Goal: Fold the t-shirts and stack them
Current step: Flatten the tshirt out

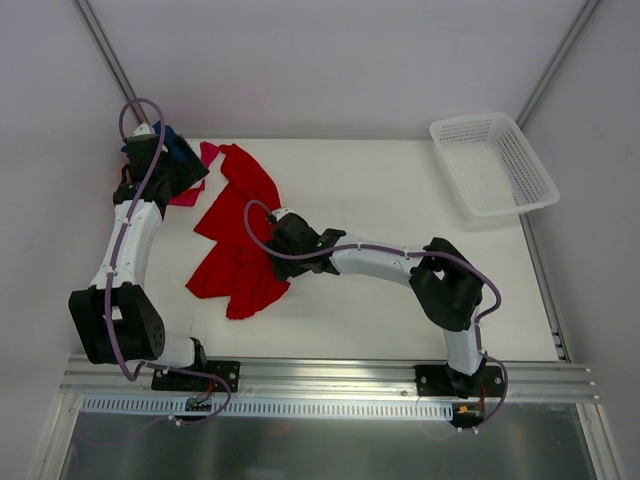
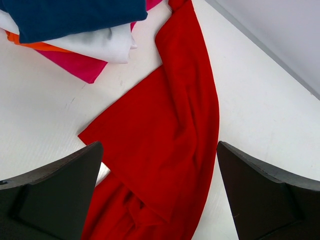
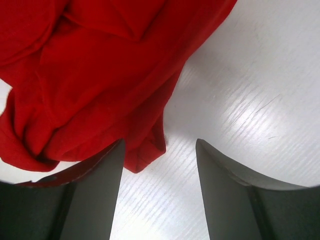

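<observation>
In the top view, the red shirt [image 1: 238,250] is seen crumpled on the table [image 1: 380,190], left of centre, toward 9 o'clock. At the table's 10 o'clock corner a navy shirt [image 1: 183,150] and a magenta shirt [image 1: 192,190] are partly hidden by the left hand [image 1: 160,165], which is held over them. The right hand [image 1: 272,245] is set at the red shirt's 3 o'clock edge. A white mesh basket [image 1: 520,150] is placed at 2 o'clock, well apart from the cloth. In the left wrist view, the left hand's fingers [image 2: 55,195] are shown spread wide with nothing clamped. The red shirt is laid beneath the gap and runs up toward 12 o'clock. At 11 o'clock the folded pile is seen: navy on top, then a white shirt [image 2: 105,45], an orange shirt [image 2: 30,44] showing as a thin edge, and magenta lowest. In the right wrist view, the right hand's fingers [image 3: 95,195] are seen apart, with bare table between them. The bunched red shirt is spread from 9 to 12 o'clock, its lowest hem tip just beside the 9 o'clock finger, not clamped.
</observation>
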### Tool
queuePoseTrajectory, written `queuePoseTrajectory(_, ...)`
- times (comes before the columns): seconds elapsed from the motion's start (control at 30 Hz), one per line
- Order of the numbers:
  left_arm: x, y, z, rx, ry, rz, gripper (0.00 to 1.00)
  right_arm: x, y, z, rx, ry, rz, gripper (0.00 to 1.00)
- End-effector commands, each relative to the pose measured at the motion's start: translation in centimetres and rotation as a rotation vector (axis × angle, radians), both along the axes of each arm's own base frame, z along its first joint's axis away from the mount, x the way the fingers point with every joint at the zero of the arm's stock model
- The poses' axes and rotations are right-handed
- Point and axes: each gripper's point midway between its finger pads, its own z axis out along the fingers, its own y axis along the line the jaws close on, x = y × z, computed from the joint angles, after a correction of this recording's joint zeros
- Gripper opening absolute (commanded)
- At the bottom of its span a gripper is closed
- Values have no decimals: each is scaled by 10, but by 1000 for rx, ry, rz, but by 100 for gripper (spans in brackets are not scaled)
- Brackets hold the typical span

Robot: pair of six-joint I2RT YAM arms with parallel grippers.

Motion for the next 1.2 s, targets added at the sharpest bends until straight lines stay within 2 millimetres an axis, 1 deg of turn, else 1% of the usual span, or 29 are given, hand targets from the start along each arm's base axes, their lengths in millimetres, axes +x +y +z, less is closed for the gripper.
queuePoseTrajectory(0.0,5,-4,3,-42,-16,-12,99,17,5,56,31,-125,-1,63)
queuePoseTrajectory(0.03,4,-5,4,-45,-18,-13,99,21,4,64,33,-147,-8,63)
queuePoseTrajectory(0.13,4,-6,2,-48,-14,-15,99,19,4,80,55,-159,3,63)
queuePoseTrajectory(0.23,4,-6,1,-48,-11,-17,99,11,8,78,77,-135,15,62)
queuePoseTrajectory(0.3,5,-6,2,-51,-12,-19,99,6,8,72,71,-127,18,62)
queuePoseTrajectory(0.6,6,-7,1,-53,-10,-21,99,-32,19,37,63,-41,64,60)
queuePoseTrajectory(0.73,6,-7,1,-52,-11,-22,99,-43,21,28,81,-6,64,57)
queuePoseTrajectory(0.83,7,-8,2,-54,-13,-24,99,-49,20,20,92,18,64,57)
queuePoseTrajectory(0.97,6,-7,5,-51,-22,-26,99,-56,23,21,140,35,80,56)
queuePoseTrajectory(1.07,4,-9,7,-51,-25,-31,99,-56,25,21,147,33,89,57)
queuePoseTrajectory(1.1,5,-8,7,-50,-26,-29,99,-55,25,18,140,31,90,56)
queuePoseTrajectory(1.17,4,-8,8,-47,-28,-33,99,-55,24,14,131,30,91,48)
